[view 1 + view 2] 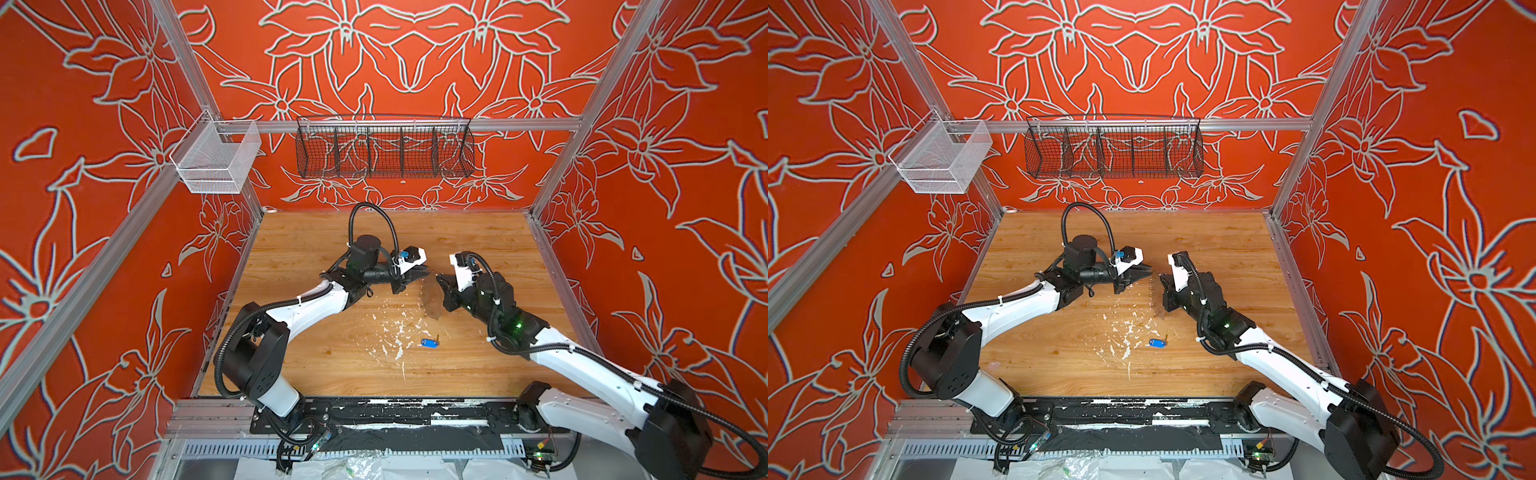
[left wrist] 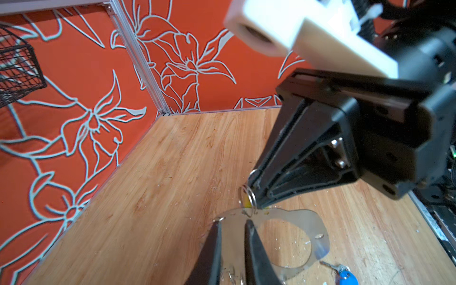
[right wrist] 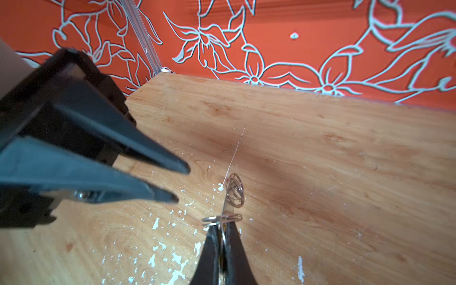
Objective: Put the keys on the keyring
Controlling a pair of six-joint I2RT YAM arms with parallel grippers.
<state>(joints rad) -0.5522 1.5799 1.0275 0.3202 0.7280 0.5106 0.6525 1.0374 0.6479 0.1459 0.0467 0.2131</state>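
Plainly, the table had open room on every side of its middle, well away from its edges. Above the centre the two grippers faced each other, tips nearly touching. The right gripper was clamped on the keyring, holding it off the table, with the wire loops at its tips. The left gripper stood slightly parted and held nothing. The blue key lay flat at 6 o'clock from both grippers, about equally near each. Its long axis ran roughly 8 to 2, blade towards 2. The free left arm looked best placed to fetch it.
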